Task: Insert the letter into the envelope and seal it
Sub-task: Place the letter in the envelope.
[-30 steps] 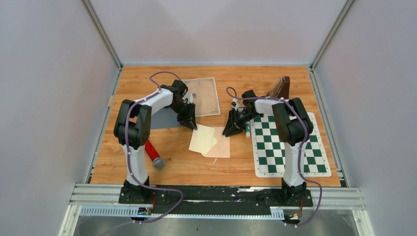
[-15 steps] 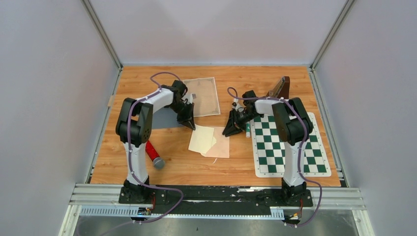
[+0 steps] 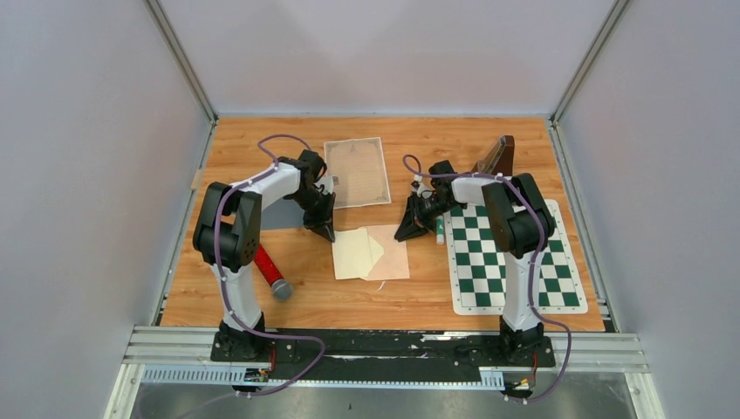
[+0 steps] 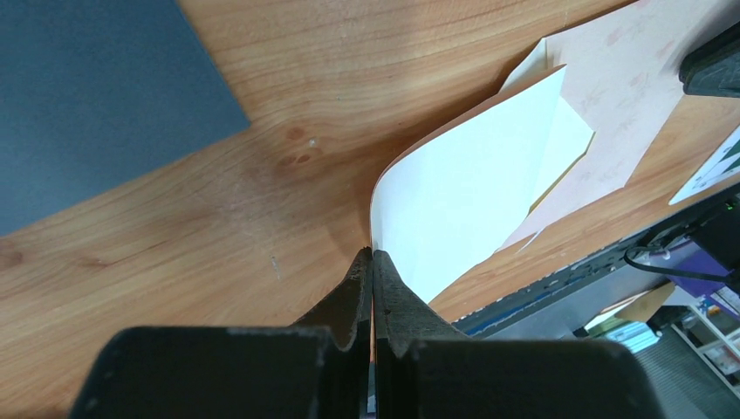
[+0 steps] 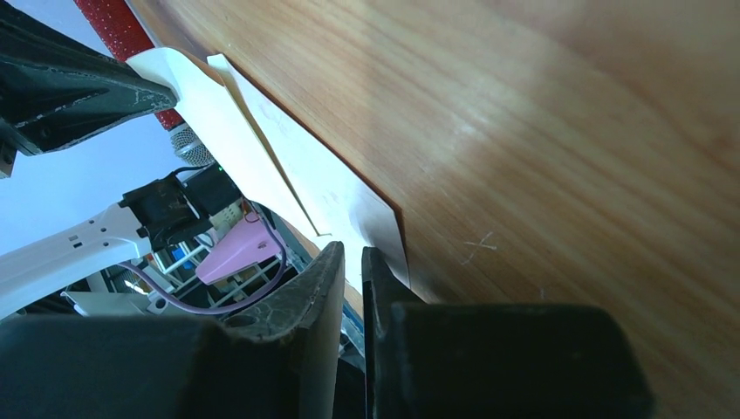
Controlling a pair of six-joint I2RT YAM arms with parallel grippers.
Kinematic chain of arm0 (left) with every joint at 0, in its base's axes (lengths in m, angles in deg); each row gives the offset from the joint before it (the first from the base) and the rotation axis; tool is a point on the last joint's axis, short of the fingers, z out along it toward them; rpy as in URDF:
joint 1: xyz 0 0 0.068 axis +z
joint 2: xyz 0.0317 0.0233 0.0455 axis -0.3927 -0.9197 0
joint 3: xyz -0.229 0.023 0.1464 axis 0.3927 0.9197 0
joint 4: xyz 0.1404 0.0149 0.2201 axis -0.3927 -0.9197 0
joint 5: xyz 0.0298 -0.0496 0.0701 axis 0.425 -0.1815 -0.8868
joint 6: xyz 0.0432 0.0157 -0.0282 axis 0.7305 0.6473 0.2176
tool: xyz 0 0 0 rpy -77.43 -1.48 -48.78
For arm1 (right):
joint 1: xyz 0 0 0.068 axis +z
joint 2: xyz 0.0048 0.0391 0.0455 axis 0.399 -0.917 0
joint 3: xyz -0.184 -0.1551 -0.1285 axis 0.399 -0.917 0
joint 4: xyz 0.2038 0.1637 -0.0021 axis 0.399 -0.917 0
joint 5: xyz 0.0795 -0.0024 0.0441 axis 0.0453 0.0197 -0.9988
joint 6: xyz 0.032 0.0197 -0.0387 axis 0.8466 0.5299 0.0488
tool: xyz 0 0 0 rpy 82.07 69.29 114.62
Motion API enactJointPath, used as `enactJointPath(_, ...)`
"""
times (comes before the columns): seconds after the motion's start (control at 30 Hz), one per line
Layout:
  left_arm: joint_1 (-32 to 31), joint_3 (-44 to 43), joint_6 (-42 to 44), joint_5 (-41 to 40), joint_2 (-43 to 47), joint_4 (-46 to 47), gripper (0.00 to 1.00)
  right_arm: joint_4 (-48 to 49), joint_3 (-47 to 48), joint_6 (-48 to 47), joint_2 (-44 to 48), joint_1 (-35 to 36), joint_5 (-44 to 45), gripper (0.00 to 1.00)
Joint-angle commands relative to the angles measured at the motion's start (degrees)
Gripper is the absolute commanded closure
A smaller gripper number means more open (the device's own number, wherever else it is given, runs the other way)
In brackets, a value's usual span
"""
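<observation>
A cream letter (image 3: 355, 253) lies partly over a pinkish envelope (image 3: 394, 253) in the middle of the wooden table. My left gripper (image 3: 327, 231) is shut on the letter's left edge, and that edge curls up off the wood. In the left wrist view the jaws (image 4: 373, 255) meet on the paper (image 4: 471, 175), with the envelope (image 4: 628, 87) beyond. My right gripper (image 3: 406, 234) is at the envelope's far right corner. In the right wrist view a narrow gap shows between its fingers (image 5: 352, 253), beside the envelope's corner (image 5: 349, 201). I cannot tell whether the corner lies between them.
A green chessboard mat (image 3: 510, 257) lies right of the envelope, with a small tube (image 3: 439, 229) at its left edge. A red microphone (image 3: 272, 274) lies near the left arm. A grey sheet (image 3: 284, 212), a framed mesh panel (image 3: 356, 171) and a brown stand (image 3: 497, 155) sit farther back.
My left gripper has shut on the letter's edge and moved left and nearer, dragging the letter a little left. The right gripper's jaws have narrowed; that arm has stayed in place.
</observation>
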Motion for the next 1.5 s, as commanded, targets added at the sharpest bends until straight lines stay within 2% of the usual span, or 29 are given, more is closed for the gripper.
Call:
enactJointPath(0.0, 0.33, -0.56, -0.22, -1.59, 2.93, -1.19, 1.00, -0.39, -1.18, 3.49, -1.93, -0.24, 3.38, 0.86)
enactJointPath(0.63, 0.29, 3.10, -1.92, 1.67, 3.74, -1.47, 1.00, 0.33, -1.46, 4.48, -1.51, -0.27, 2.72, 0.87)
enactJointPath(0.83, 0.29, -0.02, -0.94, 3.49, 1.74, 0.75, 1.00, 1.13, 0.88, 2.94, 1.17, 1.25, 0.54, 0.82)
enactJointPath(0.9, 0.29, -1.16, -0.98, 3.51, 1.42, 1.60, 0.92, 1.10, 0.70, 2.96, 0.92, 1.57, 0.31, 0.79)
enactJointPath(0.93, 0.29, -1.93, -1.08, 3.10, 1.27, 1.85, 0.79, 1.21, 0.23, 3.12, 0.66, 1.54, 0.37, 0.79)
enactJointPath(1.07, 0.52, -3.59, -1.17, 1.02, 1.14, 1.93, 0.65, 1.23, -0.94, 3.08, 0.27, 1.58, 0.56, 0.78)
enactJointPath(1.23, 1.08, -3.58, -1.01, 1.81, 0.25, 2.90, 0.61, 1.20, -0.51, 3.05, -0.03, 1.55, 0.39, 0.78)
enactJointPath(1.47, 1.25, -1.54, -0.38, 7.68, 0.09, 3.48, 0.68, 1.18, -0.32, 3.15, -0.74, 1.59, 0.37, 0.78)
